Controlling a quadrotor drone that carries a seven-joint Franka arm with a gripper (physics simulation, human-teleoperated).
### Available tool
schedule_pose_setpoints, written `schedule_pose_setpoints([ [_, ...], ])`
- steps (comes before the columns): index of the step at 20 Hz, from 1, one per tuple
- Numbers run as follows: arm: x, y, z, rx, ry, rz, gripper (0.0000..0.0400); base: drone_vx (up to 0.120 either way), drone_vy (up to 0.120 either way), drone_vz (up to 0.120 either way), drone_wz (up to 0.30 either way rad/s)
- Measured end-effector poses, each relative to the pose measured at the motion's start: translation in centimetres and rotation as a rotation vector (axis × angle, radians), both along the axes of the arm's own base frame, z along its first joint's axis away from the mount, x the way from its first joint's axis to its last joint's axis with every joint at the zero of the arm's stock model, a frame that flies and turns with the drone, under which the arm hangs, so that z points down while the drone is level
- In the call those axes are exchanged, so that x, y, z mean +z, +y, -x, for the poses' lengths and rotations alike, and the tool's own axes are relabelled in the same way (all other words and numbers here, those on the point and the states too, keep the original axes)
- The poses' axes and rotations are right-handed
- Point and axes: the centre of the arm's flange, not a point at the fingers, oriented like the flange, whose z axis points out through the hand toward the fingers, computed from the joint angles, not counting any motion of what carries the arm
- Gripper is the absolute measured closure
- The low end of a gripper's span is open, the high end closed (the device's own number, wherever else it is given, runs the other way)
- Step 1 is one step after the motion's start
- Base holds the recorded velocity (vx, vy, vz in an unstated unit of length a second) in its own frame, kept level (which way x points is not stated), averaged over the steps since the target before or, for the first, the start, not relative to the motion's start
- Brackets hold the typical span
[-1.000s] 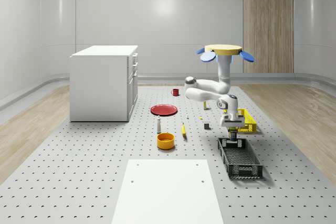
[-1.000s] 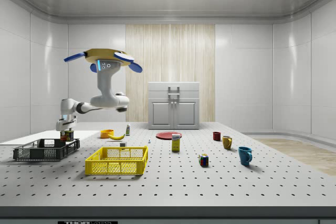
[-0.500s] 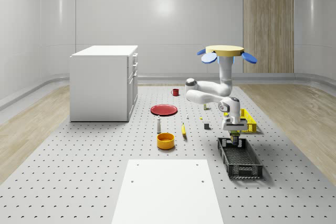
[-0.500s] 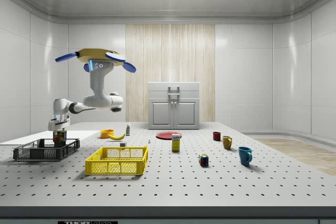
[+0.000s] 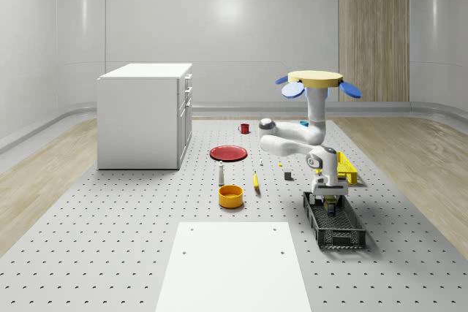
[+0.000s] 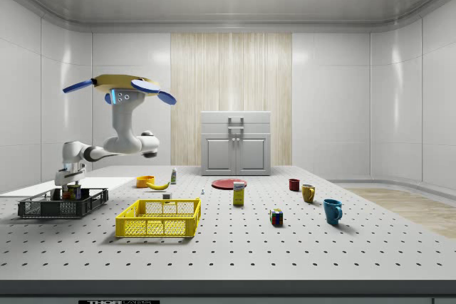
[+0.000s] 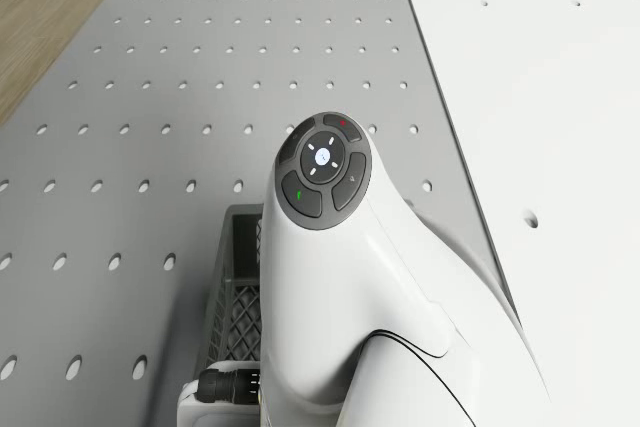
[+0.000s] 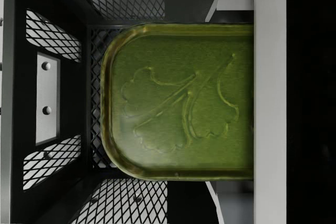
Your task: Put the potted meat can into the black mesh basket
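Overhead, drone (image 5: 315, 78) hovers above pegboard table (image 5: 110, 239); white-walled room.

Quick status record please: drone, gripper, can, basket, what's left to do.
drone: hovers above the table, beside the black mesh basket's far end
gripper: lowered into the basket, shut on the can
potted meat can: held inside the basket walls
black mesh basket: on the table
remaining: release the can

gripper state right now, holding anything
Gripper: shut on the potted meat can, lowered inside the black mesh basket.
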Motion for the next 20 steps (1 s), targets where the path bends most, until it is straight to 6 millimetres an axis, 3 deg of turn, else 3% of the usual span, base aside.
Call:
schedule_pose_setpoints([
  [6,0.0,0.0,0.0,0.0,0.0,0.0,0.0111,0.12,0.0,0.0,0.0],
  [10,0.9,0.0,0.0,0.0,0.0,0.0,0.0112,0.01,0.0,0.0,0.0],
  [15,1.6,0.0,0.0,-0.007,-0.001,-0.004,0.0038,0.0,0.0,0.0,0.0],
  [20,0.5,0.0,0.0,-0.011,-0.002,-0.006,0.0011,0.0,0.0,0.0,0.0],
])
